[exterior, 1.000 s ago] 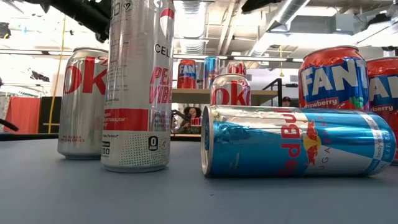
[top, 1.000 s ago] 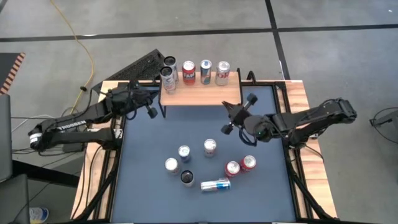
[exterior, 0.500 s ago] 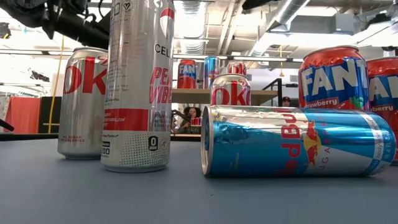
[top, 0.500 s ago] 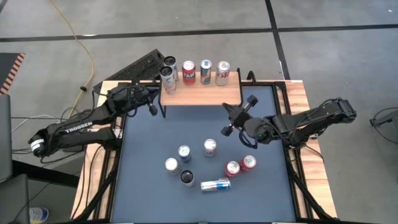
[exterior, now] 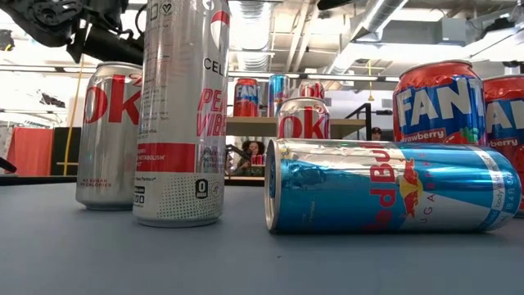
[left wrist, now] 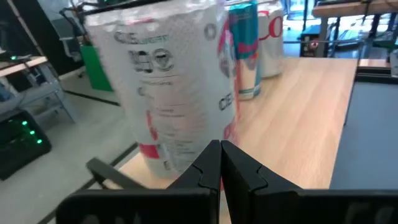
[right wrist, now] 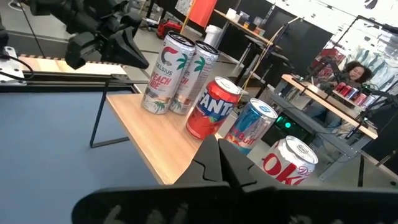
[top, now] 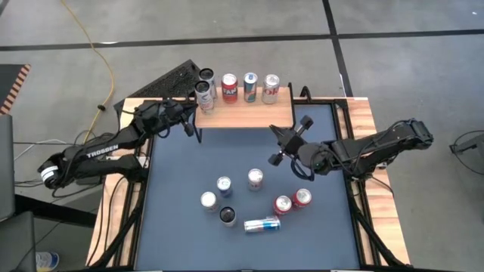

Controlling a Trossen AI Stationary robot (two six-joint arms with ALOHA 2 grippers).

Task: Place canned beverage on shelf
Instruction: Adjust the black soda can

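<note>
I am holding my left gripper just off the left end of the shelf, its fingers pressed together with nothing between them, as the left wrist view shows. Right in front of those fingertips a tall white Celsius can is standing on the shelf's left end, apart from them. A second tall Celsius can is standing just behind it, and further along the shelf's back edge 3 shorter cans are lined up: a Fanta can, a blue and silver can and a Coke can.

I am keeping my right gripper just in front of the shelf's right end, over the dark mat, its fingers closed tight and empty, pointing at the shelf.

Well in front of the shelf, 7 more cans are sitting on the mat in a loose cluster; 1 of them, a Red Bull can, is lying on its side at the cluster's near edge.
</note>
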